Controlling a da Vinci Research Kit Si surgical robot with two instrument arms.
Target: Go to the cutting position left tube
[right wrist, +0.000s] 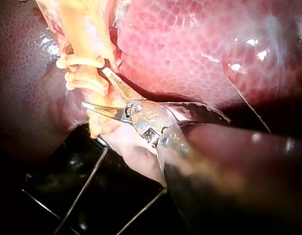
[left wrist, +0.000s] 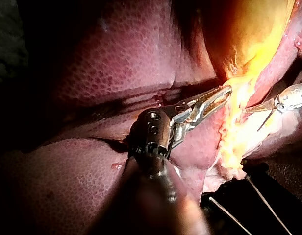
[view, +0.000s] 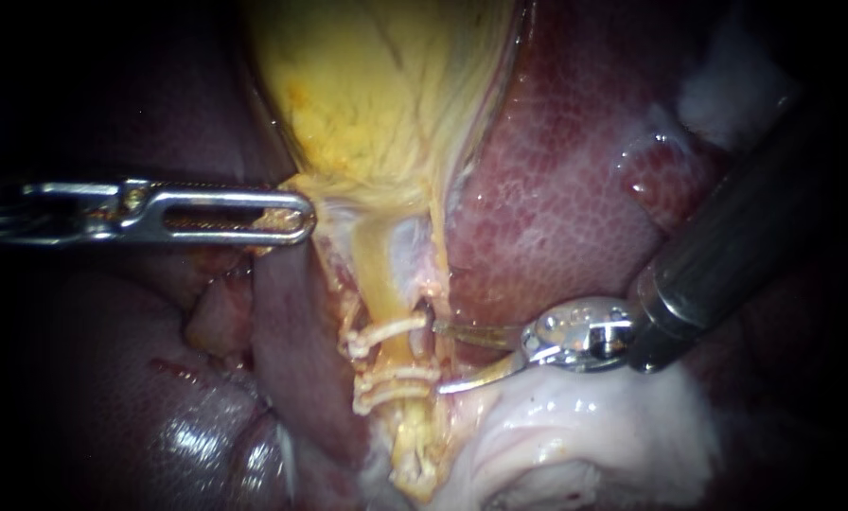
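My left instrument [view: 296, 216] grips the yellow gallbladder [view: 377, 85]. My right instrument [view: 438, 357] has its blades spread beside the thin yellow tube [view: 400, 358]; I'd slide between the white clips [view: 386, 333].

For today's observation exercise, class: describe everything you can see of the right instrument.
The right instrument has a dark shaft entering from the upper right, a shiny metal wrist and two thin curved blades. Its jaws are open, tips beside the tube near its pale clips; contact cannot be judged.
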